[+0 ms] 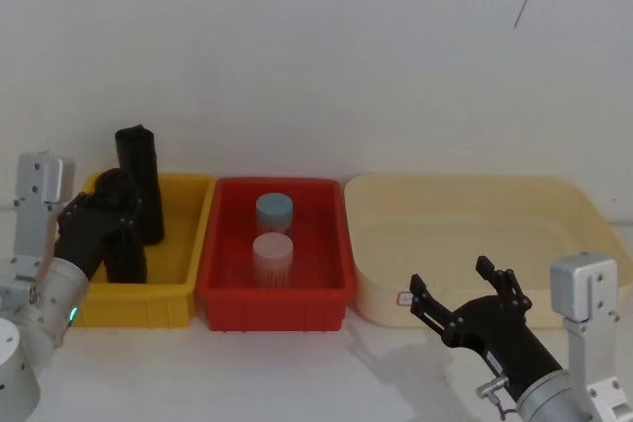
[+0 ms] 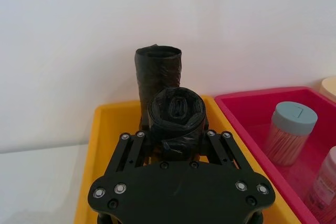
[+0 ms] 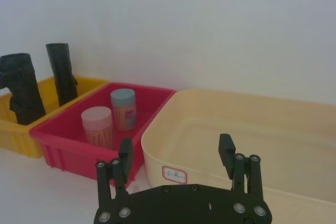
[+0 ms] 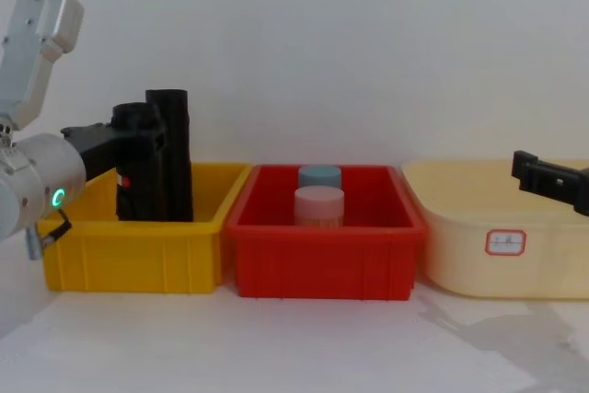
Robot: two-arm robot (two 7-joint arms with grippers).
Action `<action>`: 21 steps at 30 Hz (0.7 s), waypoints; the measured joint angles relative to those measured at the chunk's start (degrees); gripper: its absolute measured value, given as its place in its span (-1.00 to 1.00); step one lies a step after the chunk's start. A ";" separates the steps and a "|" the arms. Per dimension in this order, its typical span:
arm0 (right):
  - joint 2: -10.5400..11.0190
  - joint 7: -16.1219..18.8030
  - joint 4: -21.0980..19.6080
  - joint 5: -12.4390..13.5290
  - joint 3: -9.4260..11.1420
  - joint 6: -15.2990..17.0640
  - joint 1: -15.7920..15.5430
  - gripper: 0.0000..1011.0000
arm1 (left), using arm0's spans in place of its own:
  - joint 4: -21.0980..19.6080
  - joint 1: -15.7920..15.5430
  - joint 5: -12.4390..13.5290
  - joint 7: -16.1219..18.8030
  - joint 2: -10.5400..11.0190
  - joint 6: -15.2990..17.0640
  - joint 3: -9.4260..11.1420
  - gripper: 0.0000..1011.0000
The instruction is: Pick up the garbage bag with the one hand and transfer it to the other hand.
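From the head view, the left gripper [image 1: 107,216] reaches into the yellow plastic bin [image 1: 138,305], closed around the garbage bag [image 1: 127,260], a black, crinkly, glossy plastic roll standing upright. A second black roll [image 1: 138,170] stands just behind it. The right gripper [image 1: 457,282] hovers spread open before the cream plastic tub [image 1: 465,190], well apart. The step in hand looks like the lift. It should probably rise straight up, so the bag clears the bin wall without knocking its neighbour.

In the left wrist view, the fingers press both flanks of the garbage bag [image 2: 176,109] below its coiled top. The second black roll [image 2: 157,69] stands close behind. The slick film could slip, so a firm squeeze seems wise.

From the right wrist view, the right gripper [image 3: 176,153] has its jaws wide, and the garbage bag [image 3: 23,90] stands far across the red plastic bin [image 3: 73,145].

In the chest view, the left gripper [image 4: 138,131] grasps the upper part of the garbage bag [image 4: 138,192], which bears a small red mark [image 4: 126,181]. Its lower end would be the free part for the right gripper [image 4: 543,175].
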 joint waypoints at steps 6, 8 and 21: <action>0.00 0.00 0.00 0.00 0.00 0.00 0.00 0.98 | -1.05 -0.05 0.32 -1.08 -0.02 0.06 0.13 -0.18; 0.00 0.00 0.00 0.00 0.00 0.00 0.00 0.98 | -2.01 -0.05 0.34 -1.72 0.05 0.19 0.28 -0.20; 0.00 0.00 0.00 0.00 0.00 0.00 0.00 0.98 | -8.96 0.01 -0.66 -7.51 0.61 1.13 1.47 -0.26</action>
